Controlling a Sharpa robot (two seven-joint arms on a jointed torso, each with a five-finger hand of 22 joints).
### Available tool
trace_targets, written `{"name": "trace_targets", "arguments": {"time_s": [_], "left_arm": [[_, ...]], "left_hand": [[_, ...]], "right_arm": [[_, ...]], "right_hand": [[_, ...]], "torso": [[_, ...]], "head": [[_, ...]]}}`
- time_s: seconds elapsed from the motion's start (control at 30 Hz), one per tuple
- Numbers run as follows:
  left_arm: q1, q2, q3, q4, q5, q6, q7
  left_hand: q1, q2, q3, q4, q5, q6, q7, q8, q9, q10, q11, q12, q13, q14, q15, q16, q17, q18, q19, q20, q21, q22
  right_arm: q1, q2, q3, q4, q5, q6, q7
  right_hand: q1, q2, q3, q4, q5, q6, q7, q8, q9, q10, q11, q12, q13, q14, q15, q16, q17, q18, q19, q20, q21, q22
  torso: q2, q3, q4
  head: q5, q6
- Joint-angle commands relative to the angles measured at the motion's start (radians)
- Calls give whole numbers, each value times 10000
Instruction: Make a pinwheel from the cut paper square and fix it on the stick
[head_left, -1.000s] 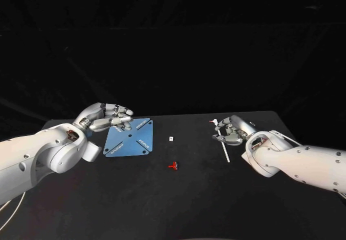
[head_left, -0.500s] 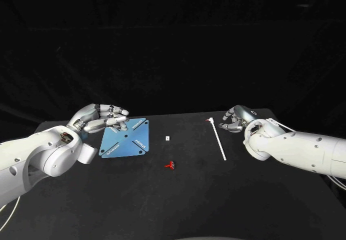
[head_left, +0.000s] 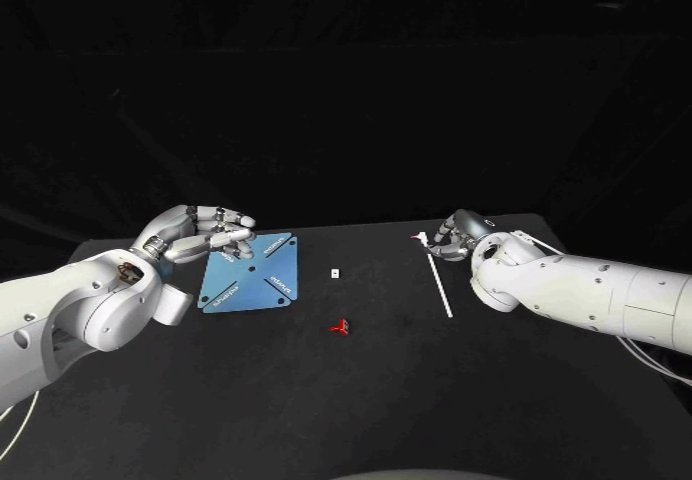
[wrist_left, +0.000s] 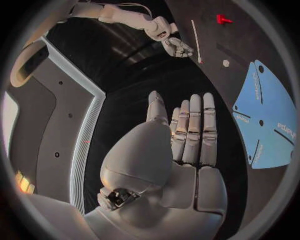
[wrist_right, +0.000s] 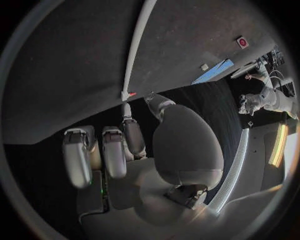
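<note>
While the blue paper square (head_left: 253, 272) lies flat on the desk (head_left: 361, 390), the left hand (head_left: 202, 235) hovers at its far left corner, fingers straight, holding nothing. The right hand (head_left: 450, 237) curls at the far end of the white stick (head_left: 438, 282); grip or mere touch, can't tell. A red pin (head_left: 342, 326) sits between paper and stick.

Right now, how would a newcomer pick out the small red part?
On the black table, a blue paper square lies left and a white stick right. Between them, nearer the robot, sits the red pin: the only red thing off the stick, unlike the tiny white piece farther back.
</note>
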Motion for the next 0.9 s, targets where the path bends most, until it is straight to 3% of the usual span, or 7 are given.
{"name": "trace_targets", "arguments": {"time_s": [0.03,0.47,0.9], "left_arm": [[4,-9,11,39,128,7,41],[4,-38,12,57,134,25,24],[4,-72,13,74,138,24,8]], "left_hand": [[-97,36,-219,-50,41,82,90,-67,-10,77,4,-38,-10,41,-6,-45,1,23,74,21,-38,-17],[-97,36,-219,-50,41,82,90,-67,-10,77,4,-38,-10,41,-6,-45,1,23,74,21,-38,-17],[-97,36,-219,-50,41,82,90,-67,-10,77,4,-38,-10,41,-6,-45,1,23,74,21,-38,-17]], "right_arm": [[-34,46,0,-65,455,584,-380],[-136,192,-3,-231,451,813,-681],[-254,294,-6,-358,415,1051,-657]], "right_hand": [[-94,8,-16,101,11,54,-28,53,15,87,-31,54,301,1040,-53,40,2628,-105,960,-86,72,2527],[-32,102,-11,172,12,103,-51,88,36,117,-52,86,332,1040,-68,40,2628,-120,987,-98,122,2569],[390,287,279,44,32,212,-92,157,78,167,-94,140,392,1040,-105,40,2628,-131,1007,-133,160,2601]], "torso": [[1,2,-2],[-13,1,-6],[-15,-3,-3]], "head": [[-5,-29],[-51,-67],[0,-108]]}}
